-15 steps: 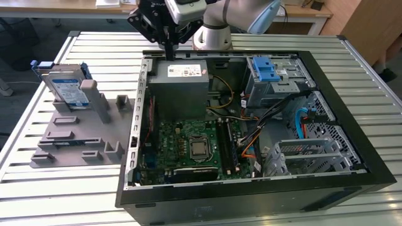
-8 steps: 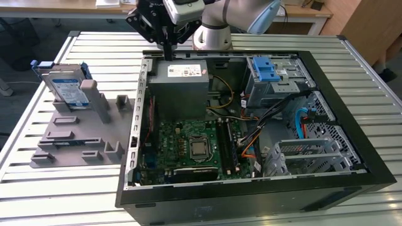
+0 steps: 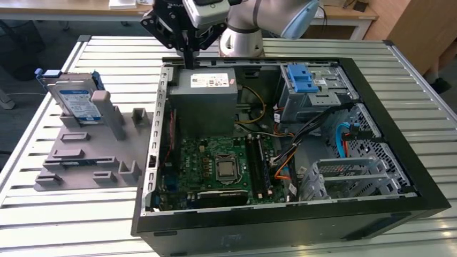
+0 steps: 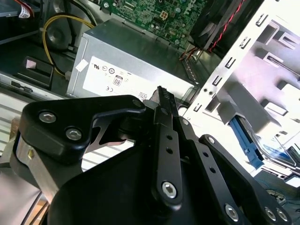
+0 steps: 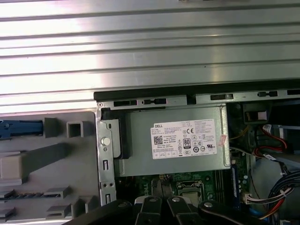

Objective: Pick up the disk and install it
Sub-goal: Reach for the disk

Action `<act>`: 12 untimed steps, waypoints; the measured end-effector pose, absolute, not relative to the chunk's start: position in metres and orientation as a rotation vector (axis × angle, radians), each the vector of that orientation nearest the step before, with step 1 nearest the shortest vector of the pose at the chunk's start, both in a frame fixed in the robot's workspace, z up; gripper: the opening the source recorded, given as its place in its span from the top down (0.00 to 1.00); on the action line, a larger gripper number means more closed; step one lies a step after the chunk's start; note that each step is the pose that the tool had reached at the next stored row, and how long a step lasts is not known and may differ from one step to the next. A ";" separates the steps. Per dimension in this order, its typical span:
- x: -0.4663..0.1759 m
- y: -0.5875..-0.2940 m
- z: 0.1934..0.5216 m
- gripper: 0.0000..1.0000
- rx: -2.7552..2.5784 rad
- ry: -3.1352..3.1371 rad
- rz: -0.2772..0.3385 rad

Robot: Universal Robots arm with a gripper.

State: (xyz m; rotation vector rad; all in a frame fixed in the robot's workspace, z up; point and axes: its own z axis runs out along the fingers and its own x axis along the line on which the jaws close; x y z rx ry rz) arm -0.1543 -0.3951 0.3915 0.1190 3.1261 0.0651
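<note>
Above the rear rim of the open black computer case [image 3: 286, 230], the black gripper [image 3: 189, 61] hangs with its jaws pressed together on nothing, over the large grey metal box [image 3: 203, 104]. Well apart, toward the exterior view's left, the flat silver-grey disk [image 3: 77, 101], white-and-blue labelled and blue-railed, stands on edge in a grey plastic rack [image 3: 85, 160], long axis roughly upright, label facing the camera.
</note>
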 end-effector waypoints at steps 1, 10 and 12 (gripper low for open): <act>-0.155 -0.395 0.391 0.89 0.119 3.127 0.065; -0.159 -0.395 0.391 0.89 0.119 3.130 0.065; -0.159 -0.395 0.391 0.89 0.119 3.130 0.065</act>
